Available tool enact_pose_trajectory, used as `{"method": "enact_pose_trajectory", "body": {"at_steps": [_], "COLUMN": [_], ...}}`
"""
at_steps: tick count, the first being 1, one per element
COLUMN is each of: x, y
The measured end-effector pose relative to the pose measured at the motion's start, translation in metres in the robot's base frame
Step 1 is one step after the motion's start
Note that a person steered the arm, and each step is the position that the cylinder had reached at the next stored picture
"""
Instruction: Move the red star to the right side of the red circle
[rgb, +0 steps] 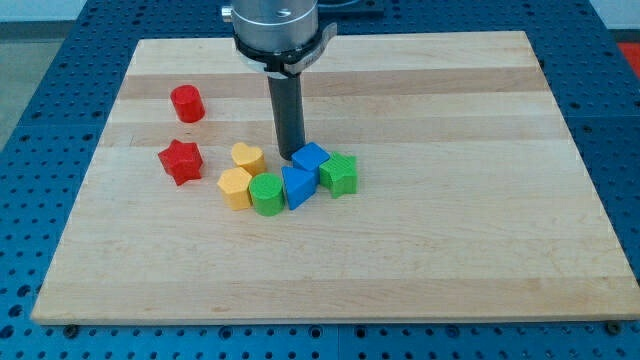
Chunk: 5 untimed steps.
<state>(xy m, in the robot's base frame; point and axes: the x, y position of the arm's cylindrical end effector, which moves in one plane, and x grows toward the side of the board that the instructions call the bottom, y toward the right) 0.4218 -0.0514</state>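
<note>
Pale wooden rectangular table (450, 260) resting on a blue perforated metal base (30, 120), evenly lit, with faint grain bands.

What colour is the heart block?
Yellow: the heart shows in the camera view.

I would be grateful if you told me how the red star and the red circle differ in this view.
The red star has pointed lobes, while the red circle is a smooth round cylinder. The star lies nearer the view's bottom, the circle nearer the view's top. The star sits close to the yellow heart and the cluster; the circle stands alone. My tip is nearer the star than the circle, touching neither. Both are red and rest on the wooden board.
</note>
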Motion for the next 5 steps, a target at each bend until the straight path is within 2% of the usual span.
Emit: {"method": "enact_pose_trajectory", "body": {"at_steps": [1,2,3,4,5], "x": [-0.015,-0.052,-0.051,-0.005,0.043], "y": [-0.027,-0.061,-0.123,-0.188,-0.199]}}
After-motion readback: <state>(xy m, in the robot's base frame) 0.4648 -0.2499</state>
